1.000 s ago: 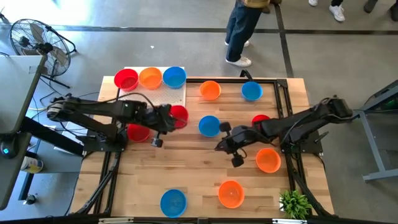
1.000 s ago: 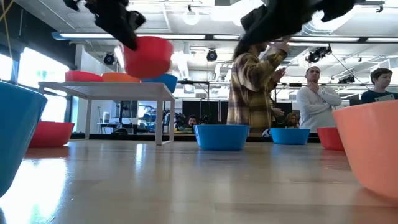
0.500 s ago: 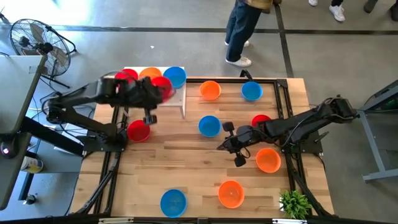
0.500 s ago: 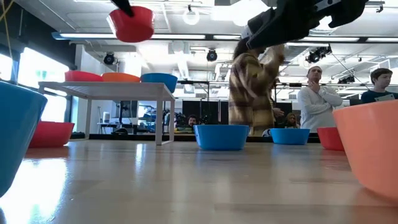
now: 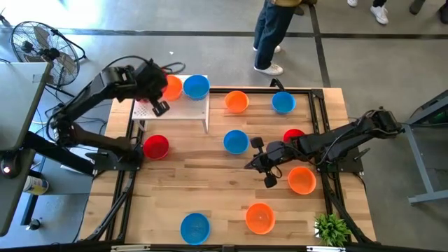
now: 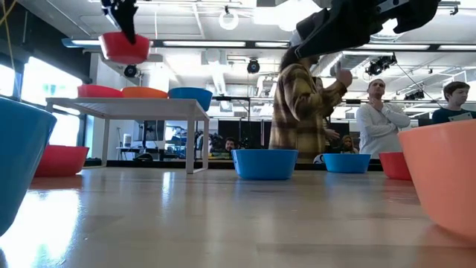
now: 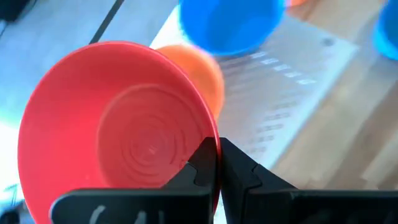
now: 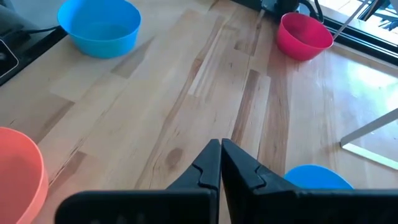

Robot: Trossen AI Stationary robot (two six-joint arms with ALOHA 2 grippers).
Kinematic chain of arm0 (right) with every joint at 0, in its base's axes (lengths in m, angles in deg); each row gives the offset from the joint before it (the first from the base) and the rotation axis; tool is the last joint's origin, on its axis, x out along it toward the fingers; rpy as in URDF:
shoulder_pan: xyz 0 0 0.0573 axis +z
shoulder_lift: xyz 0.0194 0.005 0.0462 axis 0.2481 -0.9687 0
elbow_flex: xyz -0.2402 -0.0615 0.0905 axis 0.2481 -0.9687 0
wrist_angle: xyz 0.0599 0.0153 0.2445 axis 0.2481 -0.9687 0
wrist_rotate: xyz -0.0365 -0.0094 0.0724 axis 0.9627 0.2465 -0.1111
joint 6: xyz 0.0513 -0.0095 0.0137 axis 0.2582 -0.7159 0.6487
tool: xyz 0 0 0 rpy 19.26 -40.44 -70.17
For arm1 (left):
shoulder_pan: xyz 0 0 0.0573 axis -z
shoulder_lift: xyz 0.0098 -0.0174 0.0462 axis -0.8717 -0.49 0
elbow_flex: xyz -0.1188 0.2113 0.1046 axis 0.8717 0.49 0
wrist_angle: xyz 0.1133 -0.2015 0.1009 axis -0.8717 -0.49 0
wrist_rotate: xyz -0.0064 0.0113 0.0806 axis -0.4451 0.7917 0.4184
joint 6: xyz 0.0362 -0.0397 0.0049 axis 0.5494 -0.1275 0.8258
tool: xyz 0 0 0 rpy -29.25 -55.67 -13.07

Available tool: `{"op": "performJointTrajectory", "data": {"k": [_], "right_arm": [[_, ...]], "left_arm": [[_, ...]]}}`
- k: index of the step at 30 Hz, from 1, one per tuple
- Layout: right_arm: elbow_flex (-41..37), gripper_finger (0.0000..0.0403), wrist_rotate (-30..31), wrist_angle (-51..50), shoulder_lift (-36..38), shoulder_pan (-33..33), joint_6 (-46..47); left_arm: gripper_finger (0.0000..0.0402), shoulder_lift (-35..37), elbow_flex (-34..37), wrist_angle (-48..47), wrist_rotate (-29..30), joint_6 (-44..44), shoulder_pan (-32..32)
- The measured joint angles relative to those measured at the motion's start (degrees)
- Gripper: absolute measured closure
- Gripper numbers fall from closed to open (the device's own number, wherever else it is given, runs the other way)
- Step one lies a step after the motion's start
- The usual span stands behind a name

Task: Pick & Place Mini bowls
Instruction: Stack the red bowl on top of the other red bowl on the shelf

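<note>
My left gripper (image 5: 152,89) is over the left end of the white raised board (image 5: 183,109), shut on a red mini bowl (image 7: 118,124). In the low view that bowl (image 6: 125,47) hangs above the red bowl (image 6: 100,91) on the board. An orange bowl (image 5: 170,87) and a blue bowl (image 5: 197,87) sit beside it on the board. My right gripper (image 5: 262,162) hovers shut over the wood (image 8: 186,93), right of a blue bowl (image 5: 235,141), touching nothing. My left gripper pinches the red bowl's rim (image 7: 211,134), one finger inside the bowl and one outside. In the low view the fingers (image 6: 123,15) come from above, and the bowl hangs below them, mouth up, lifted clear of the board and the bowls on it.
Loose on the table are a red bowl (image 5: 155,146), orange bowl (image 5: 236,101), blue bowl, blue bowl (image 5: 283,102), red bowl (image 5: 293,135), orange bowl (image 5: 302,180), orange bowl (image 5: 260,218) and blue bowl (image 5: 195,228). A small plant (image 5: 332,229) stands at the near right corner. People stand beyond the far edge.
My left gripper has carried the red bowl up and away from the board's near right corner, toward the table's far left, and now holds it over the board's left end. It has stayed shut on the bowl. My right arm has barely moved.
</note>
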Motion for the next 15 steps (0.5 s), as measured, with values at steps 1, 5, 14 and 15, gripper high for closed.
{"op": "performJointTrajectory", "data": {"k": [1,5,14,15], "right_arm": [[0.0,0.0401,0.0,0.0,0.0,0.0,0.0],[0.0,0.0402,0.0,0.0,0.0,0.0,0.0],[0.0,0.0402,0.0,0.0,0.0,0.0,0.0],[0.0,0.0401,0.0,0.0,0.0,0.0,0.0]], "left_arm": [[0.0401,0.0,0.0,-0.4,0.0,0.0,-1.5],[0.0401,-0.5,0.0,-1.5,-1.3,0.5,-7.2],[0.0401,-4.3,0.1,-2.8,-5.0,0.2,-16.4],[0.0401,-4.5,0.1,-2.7,-5.0,0.2,-17.3]]}}
